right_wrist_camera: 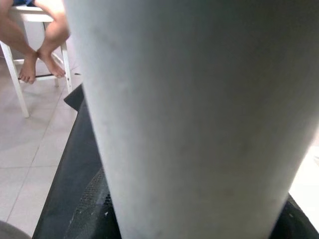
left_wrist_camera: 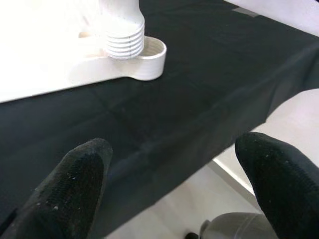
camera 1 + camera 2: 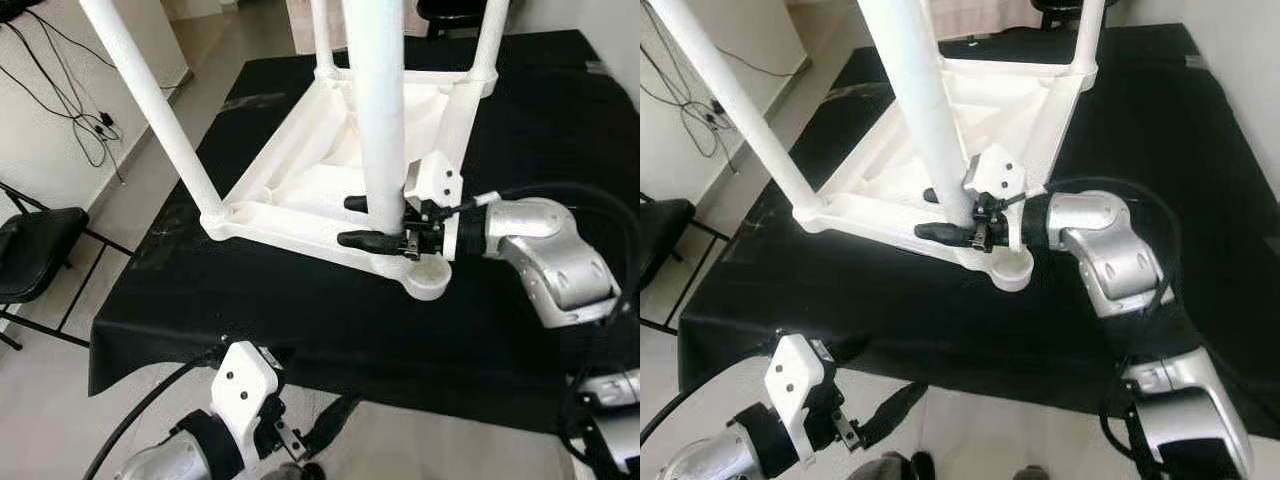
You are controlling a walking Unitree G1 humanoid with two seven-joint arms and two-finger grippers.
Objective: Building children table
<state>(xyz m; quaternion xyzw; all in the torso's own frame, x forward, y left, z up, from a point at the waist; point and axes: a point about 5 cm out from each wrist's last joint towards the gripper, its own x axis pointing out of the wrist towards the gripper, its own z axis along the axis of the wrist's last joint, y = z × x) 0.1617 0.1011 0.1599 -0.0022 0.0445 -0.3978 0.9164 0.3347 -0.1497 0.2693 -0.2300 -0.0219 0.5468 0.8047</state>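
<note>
Black-draped desk [image 3: 300, 330]; upturned white table frame [image 3: 300, 190]. Right tool [image 3: 372, 222] clamping leg [image 3: 385, 120] at 5 o'clock; cross-threading risk. Left tool [image 2: 174, 174] wide, idle.

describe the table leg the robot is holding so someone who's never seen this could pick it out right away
On the black-covered table lies an upside-down white table top with legs standing at its corners. The held leg is at the corner nearest the robot. Unlike the others, it has the right gripper clamped around its base.
</note>
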